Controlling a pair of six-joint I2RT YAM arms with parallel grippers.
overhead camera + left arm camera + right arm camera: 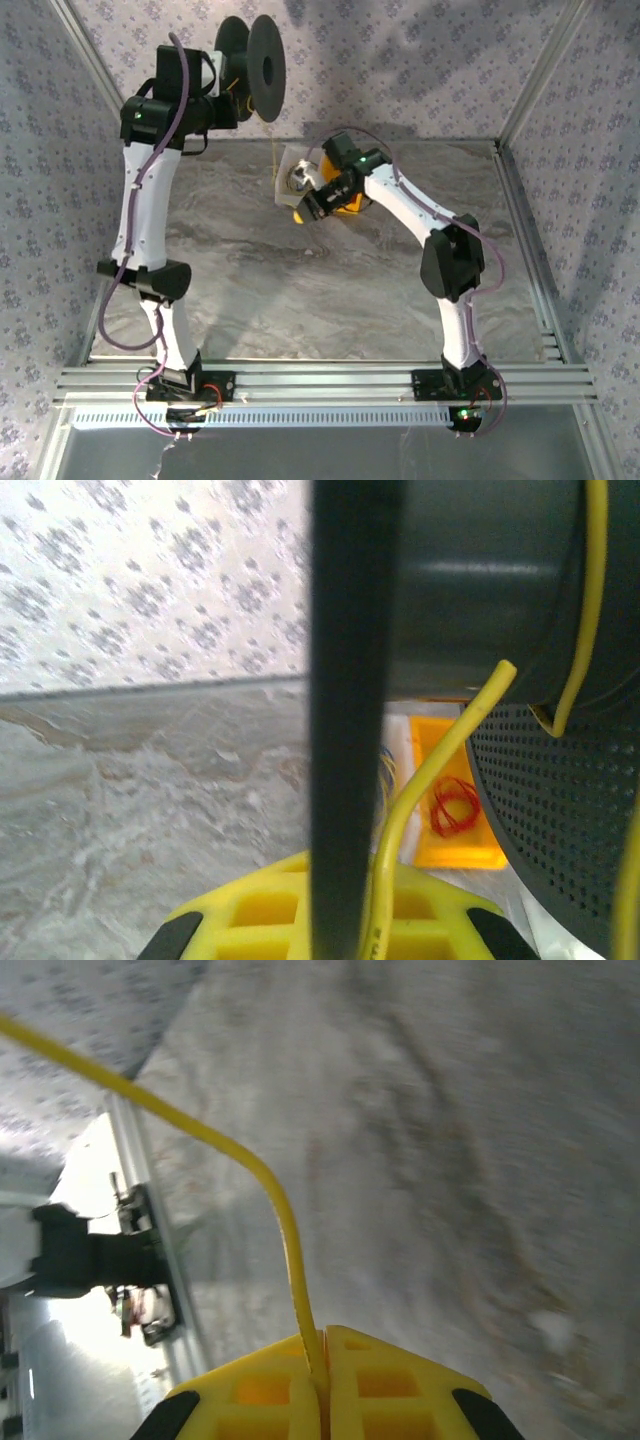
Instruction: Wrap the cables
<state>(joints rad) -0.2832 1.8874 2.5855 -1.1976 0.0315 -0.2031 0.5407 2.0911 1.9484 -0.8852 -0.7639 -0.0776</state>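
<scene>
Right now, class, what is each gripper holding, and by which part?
The left gripper clamps the dark grey spool by one flange's rim. The right gripper, jaws shut, pinches the thin bright-yellow cord; where along its length cannot be told.

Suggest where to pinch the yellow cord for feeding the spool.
On the straight stretch below its bend, closing across the yellow cord from both sides, where the right pincer pinches it now. It is thin and limp, so a flat pinch on a straight run should hold best.
</scene>
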